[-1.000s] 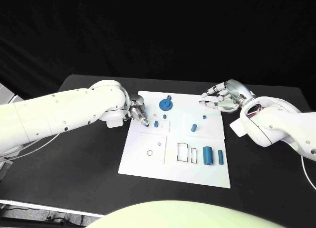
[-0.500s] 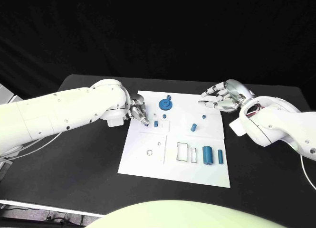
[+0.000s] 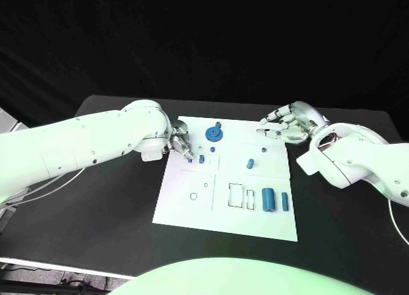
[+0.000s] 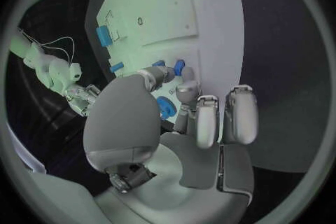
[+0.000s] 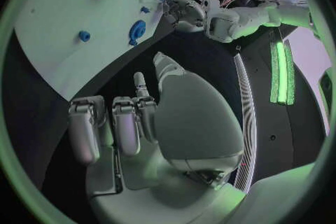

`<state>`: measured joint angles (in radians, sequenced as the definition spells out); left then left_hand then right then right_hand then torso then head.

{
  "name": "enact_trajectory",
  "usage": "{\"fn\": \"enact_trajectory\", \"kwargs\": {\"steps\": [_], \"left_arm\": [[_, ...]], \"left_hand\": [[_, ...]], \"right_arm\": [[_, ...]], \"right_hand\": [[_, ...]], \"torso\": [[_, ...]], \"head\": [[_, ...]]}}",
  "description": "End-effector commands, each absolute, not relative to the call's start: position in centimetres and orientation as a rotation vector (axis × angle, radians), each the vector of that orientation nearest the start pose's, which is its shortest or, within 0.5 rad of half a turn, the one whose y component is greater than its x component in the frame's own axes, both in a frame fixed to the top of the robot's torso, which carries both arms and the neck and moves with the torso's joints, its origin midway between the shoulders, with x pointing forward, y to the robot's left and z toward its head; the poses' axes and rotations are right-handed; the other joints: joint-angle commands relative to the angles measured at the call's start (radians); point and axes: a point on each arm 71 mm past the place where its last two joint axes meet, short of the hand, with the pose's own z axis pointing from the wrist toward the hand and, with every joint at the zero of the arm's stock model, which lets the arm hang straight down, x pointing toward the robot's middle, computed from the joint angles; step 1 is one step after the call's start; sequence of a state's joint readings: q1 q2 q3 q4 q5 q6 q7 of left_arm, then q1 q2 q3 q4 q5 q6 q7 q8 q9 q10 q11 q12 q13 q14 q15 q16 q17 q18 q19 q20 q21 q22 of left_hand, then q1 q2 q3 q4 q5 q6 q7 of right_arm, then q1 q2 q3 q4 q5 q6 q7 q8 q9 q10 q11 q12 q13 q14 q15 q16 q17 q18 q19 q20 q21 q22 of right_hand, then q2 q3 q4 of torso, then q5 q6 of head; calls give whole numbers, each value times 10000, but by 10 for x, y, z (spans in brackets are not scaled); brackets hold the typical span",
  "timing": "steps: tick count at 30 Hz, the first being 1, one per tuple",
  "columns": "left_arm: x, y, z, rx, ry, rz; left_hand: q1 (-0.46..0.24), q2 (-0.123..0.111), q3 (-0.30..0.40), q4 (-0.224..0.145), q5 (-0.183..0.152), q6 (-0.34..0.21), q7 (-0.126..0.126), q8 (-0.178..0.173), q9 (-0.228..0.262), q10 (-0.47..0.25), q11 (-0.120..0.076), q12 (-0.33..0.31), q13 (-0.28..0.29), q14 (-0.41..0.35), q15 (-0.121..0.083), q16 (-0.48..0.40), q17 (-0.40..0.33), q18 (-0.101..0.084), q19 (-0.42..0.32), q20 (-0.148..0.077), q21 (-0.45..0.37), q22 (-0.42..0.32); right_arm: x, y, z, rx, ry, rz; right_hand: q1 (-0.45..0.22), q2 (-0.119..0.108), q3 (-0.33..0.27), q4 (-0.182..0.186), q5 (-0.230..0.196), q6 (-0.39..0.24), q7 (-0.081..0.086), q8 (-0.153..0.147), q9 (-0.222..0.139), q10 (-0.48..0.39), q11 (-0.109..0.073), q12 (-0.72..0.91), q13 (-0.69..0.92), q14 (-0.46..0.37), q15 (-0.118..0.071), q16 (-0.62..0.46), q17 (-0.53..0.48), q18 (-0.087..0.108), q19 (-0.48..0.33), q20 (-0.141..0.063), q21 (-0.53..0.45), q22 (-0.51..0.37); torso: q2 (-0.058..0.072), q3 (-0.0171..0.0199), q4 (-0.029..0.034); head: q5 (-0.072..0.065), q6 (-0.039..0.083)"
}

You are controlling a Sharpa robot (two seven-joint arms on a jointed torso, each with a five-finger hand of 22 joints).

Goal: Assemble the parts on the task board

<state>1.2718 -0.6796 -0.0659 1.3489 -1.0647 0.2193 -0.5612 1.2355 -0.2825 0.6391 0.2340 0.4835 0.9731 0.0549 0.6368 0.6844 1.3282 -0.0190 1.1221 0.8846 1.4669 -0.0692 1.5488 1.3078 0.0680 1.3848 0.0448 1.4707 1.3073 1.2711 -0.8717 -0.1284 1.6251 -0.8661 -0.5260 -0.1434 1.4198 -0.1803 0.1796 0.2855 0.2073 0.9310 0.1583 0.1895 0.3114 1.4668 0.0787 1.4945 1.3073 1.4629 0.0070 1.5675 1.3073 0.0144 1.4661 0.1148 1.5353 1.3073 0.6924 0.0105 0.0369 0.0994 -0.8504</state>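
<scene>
Left robot hand (image 3: 179, 145) sits at the task board's (image 3: 191, 212) upper-left edge, about 10 o'clock from board centre, fingertips bunched around a small blue peg (image 3: 202, 159); whether it truly pinches the peg or only touches it, cannot tell. Just beyond, toward 12 o'clock, a round blue gear-like part (image 3: 214, 134) lies flat on the board. Right robot hand (image 3: 288, 129) hovers off the board's upper-right corner, near 1 o'clock, fingers curled loosely inward, holding nothing visible. Inward from there: a tiny blue peg (image 3: 264, 149), then a short blue piece (image 3: 250, 164) near centre-right, tilted slightly off the 12–6 line. Lower right, around 4 o'clock, a larger blue cylinder (image 3: 269, 200) and a slimmer blue bar (image 3: 285, 203) lie side by side, long axes running 12 to 6, next to two outlined rectangular slots (image 3: 236, 195) that look unfilled. Judgement: early to middle stage; most parts seem loose, slots and small holes on the left half open. The board rests on the black table (image 3: 98, 209).
</scene>
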Motion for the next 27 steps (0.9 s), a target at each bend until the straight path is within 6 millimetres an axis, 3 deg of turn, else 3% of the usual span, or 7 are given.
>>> {"fn": "enact_trajectory", "kwargs": {"steps": [1, 12, 18, 22, 23, 27], "left_arm": [[512, 185, -217, -1355, 23826, -3233], [512, 185, -218, -1355, 24008, -3237], [511, 188, -219, -1381, 24101, -3258], [511, 189, -218, -1420, 24077, -3257], [511, 190, -218, -1463, 24066, -3271], [512, 193, -218, -1995, 24000, -3507]], "left_hand": [[75, 70, 2083, -2099, 64, 25, 3, -8, 0, 28, -39, -18, -54, 898, -59, -9, 2137, -114, 29, -41, 34, 420], [-67, 127, 2030, -2026, -44, -26, 39, -101, -2, -41, -2, -163, -207, 881, -28, -39, 2078, -68, -147, -32, -63, 224], [-627, 200, 1003, -1600, -188, -260, -57, -248, 92, -181, -33, -408, -477, 822, -32, -145, 1880, -14, -370, 31, -255, -26], [-1331, 157, 121, -844, -236, -243, -1, -486, -49, -344, 18, -488, -610, 761, 8, -245, 1688, 18, -491, 40, -374, -185], [-1653, 46, -361, -498, -266, -248, 50, -569, -98, -434, 62, -534, -688, 738, 41, -281, 1621, 27, -521, 53, -409, -229], [-1718, 25, -1406, 91, -285, -264, 91, -697, -157, -641, 104, -598, -827, 706, 72, -324, 1537, 48, -580, 81, -492, -329]], "right_arm": [[473, -201, -178, 4589, 16928, 8594], [472, -202, -178, 4598, 16919, 8581], [472, -202, -178, 4603, 16905, 8573], [473, -203, -178, 4608, 16890, 8567], [473, -203, -178, 4611, 16886, 8565], [473, -203, -178, 4621, 16871, 8556]], "right_hand": [[-100, -30, 69, -2, 62, -57, -19, 50, -11, 377, -52, -12, 1968, 1020, -62, -58, 2396, -41, 848, -99, -43, 2387], [-101, -42, 78, -4, 58, -65, -19, 58, -13, 366, -53, -25, 1956, 1017, -63, -63, 2383, -37, 842, -101, -58, 2378], [-102, -44, 78, -3, 58, -67, -18, 58, -14, 361, -53, -31, 1951, 1016, -63, -65, 2380, -36, 839, -101, -63, 2375], [-104, -47, 77, -3, 57, -69, -18, 58, -14, 355, -52, -37, 1945, 1015, -63, -66, 2375, -34, 836, -101, -69, 2371], [-107, -49, 77, -1, 56, -72, -18, 58, -15, 351, -52, -43, 1941, 1012, -63, -71, 2364, -33, 832, -101, -77, 2367], [-118, -53, 74, 4, 55, -80, -16, 56, -16, 344, -50, -50, 1935, 1012, -63, -73, 2360, -29, 826, -101, -90, 2359]], "torso": [[-2, -6, 2], [-12, -6, 14], [-9, -14, 17], [-12, -15, 17], [-10, -14, 16], [-9, -12, 12]], "head": [[-10, -3], [-41, -7], [-47, 7], [-50, 17], [-47, 25], [-55, 50]]}}
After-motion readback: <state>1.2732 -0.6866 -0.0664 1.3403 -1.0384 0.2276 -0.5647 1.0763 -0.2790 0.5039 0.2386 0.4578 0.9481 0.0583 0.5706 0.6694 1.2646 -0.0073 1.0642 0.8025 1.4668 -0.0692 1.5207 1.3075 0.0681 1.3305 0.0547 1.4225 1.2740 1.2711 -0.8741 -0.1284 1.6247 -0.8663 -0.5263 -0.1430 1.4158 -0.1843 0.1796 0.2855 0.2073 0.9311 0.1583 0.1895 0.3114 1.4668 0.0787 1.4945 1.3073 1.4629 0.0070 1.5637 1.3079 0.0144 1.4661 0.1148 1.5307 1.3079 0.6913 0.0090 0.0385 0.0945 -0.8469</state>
